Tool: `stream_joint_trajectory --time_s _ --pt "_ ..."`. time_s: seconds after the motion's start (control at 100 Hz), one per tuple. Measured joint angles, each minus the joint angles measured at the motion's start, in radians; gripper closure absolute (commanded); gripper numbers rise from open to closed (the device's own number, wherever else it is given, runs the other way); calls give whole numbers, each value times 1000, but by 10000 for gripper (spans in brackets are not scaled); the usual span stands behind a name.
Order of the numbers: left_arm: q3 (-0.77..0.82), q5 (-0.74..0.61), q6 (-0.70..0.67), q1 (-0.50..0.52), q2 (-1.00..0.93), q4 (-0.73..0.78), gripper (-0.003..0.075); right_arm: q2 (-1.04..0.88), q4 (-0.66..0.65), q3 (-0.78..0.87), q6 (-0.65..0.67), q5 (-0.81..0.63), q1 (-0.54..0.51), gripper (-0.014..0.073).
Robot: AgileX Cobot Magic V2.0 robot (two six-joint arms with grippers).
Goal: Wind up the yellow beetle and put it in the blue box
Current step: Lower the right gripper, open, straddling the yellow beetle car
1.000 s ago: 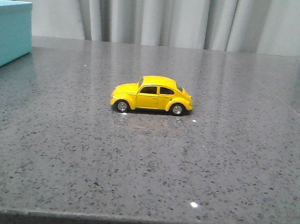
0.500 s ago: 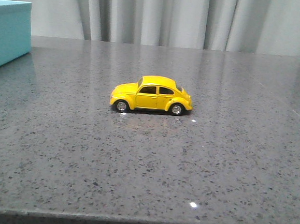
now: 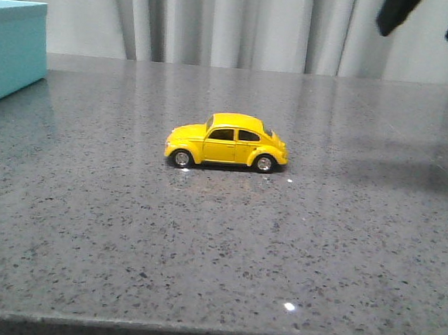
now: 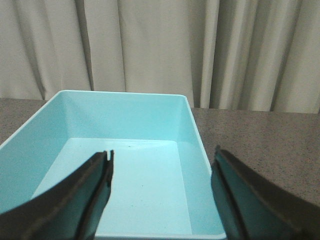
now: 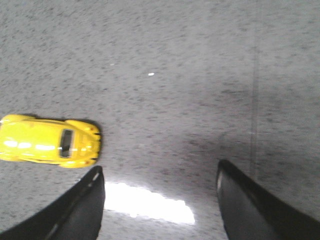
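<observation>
Clearly, with the right tool wide and empty at upper right, a careless descent could nudge the free-rolling yellow beetle across the surface.

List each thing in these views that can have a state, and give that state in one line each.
yellow beetle: upright on all four wheels on the table, ungripped.
blue box: open, no lid on it, nothing inside.
left end effector: open, empty, poised over the blue box.
right end effector: open, empty, above the table beside the yellow beetle, not touching it.
</observation>
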Motion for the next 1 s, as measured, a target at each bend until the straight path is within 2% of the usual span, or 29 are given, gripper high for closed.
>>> stream_joint_trajectory --time_s 0.22,0.36,0.67,1.0 --pt "0 0 0 0 0 0 300 168 -82 -147 147 89 143 85" --pt "0 0 0 0 0 0 300 264 -97 -238 224 141 196 85" --pt "0 0 0 -3 0 0 300 380 -68 -352 297 156 249 85" --pt "0 0 0 -48 0 13 300 474 -36 -356 326 158 264 85"
